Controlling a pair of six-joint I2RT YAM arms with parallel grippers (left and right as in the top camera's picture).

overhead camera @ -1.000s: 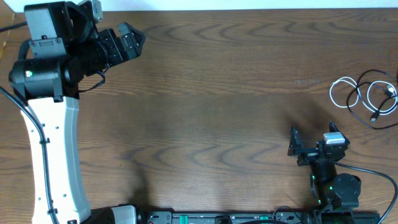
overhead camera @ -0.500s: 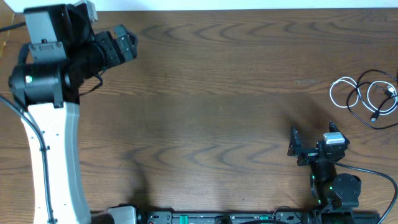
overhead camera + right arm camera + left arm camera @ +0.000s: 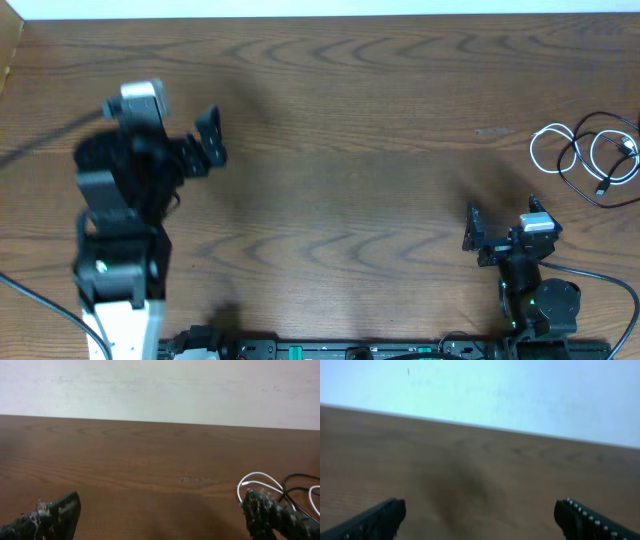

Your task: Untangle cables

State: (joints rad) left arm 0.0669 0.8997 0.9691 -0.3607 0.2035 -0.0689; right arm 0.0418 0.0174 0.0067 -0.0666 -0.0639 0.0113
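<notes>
The left gripper (image 3: 212, 145) is seen from overhead above the left part of the wooden table (image 3: 350, 120), its outline smeared by blur, and its 2 fingers are spread wide with nothing between them; in the left wrist view only bare, blurred wood is framed by the finger ends. The right gripper (image 3: 470, 228) is placed low on the right side of the table, close to the near edge, and is likewise held wide apart and empty. The 2 cables are found at the far right edge of the table, well apart from the left gripper and nearer to the right one, though untouched by either. The white cable (image 3: 535, 150) is laid in 2 loose loops, and the black cable (image 3: 301, 476) is curved around and across them, so that the 2 cords are overlapped in 1 small heap. In the right wrist view the heap is partly hidden behind the right-hand finger, with a pale wall (image 3: 160, 385) seen beyond the table.
</notes>
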